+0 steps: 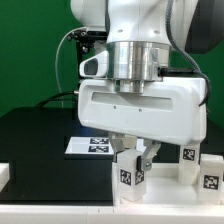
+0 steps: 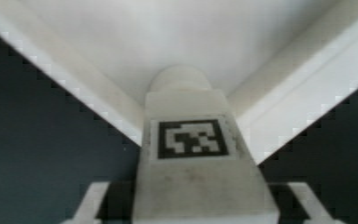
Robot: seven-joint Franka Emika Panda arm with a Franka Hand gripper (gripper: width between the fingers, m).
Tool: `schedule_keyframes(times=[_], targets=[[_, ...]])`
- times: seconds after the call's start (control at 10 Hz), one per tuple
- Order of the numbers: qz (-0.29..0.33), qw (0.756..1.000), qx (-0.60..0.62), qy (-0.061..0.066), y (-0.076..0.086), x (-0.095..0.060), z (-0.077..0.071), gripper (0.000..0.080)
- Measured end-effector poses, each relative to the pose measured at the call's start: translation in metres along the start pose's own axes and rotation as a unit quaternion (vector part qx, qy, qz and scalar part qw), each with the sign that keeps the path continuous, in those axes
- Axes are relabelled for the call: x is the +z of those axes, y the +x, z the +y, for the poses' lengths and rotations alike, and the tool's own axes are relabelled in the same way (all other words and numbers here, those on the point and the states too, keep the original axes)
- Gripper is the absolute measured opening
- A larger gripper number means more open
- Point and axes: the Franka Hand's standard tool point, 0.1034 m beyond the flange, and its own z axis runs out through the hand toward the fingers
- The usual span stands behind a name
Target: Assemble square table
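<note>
In the wrist view the nearest thing is a white leg [image 2: 197, 150], filling the lower centre of the frame and rising to a rounded tip near the middle. It bears a black-and-white square tag [image 2: 192, 139] on the face turned to the camera. At the bottom edge the two pale fingers [image 2: 94, 203] of the gripper [image 2: 194, 205] stand on either side of the leg, close against its flanks, so the gripper is pinching the leg between them. Beyond the leg two white rim walls of the square top [image 2: 78, 75] run in from the upper left and upper right and meet in a corner hidden behind the leg's body, lower in the frame than its tip; the tip points away from that corner. The black table [image 2: 16, 150] shows dark at the lower left and lower right of that frame.

In the exterior view the same leg [image 1: 129, 172] hangs upright at lower centre, its tag facing the camera, below the broad white gripper body [image 1: 140, 112]. The right fingertip there shows plainly against the leg; the left one is partly hidden. To the lower right of that frame more white tagged legs [image 1: 197, 165] stand close together on the white square top, near the held one but apart from it. At the lower left edge a white corner piece [image 1: 5, 175] is cut off by the frame; what it is cannot be told. Farther back, at centre left, the marker board [image 1: 90, 145] lies flat on the black table [image 1: 40, 135], partly hidden behind the gripper. A green backdrop [image 1: 30, 50] fills the upper left
</note>
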Motion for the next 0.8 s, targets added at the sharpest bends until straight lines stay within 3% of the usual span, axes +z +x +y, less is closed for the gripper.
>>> schedule_keyframes(times=[0.3,0.5,0.7,0.8], targets=[[-0.014,0.978,0.209,-0.008,-0.003,0.001,0.001,0.0289],[-0.019,0.928,0.372,-0.003,-0.012,0.001,-0.006,0.0290],[-0.020,0.884,0.465,0.042,-0.011,0.002,0.000,0.0291],[-0.022,0.890,0.454,0.040,-0.013,0.001,-0.002,0.0378]])
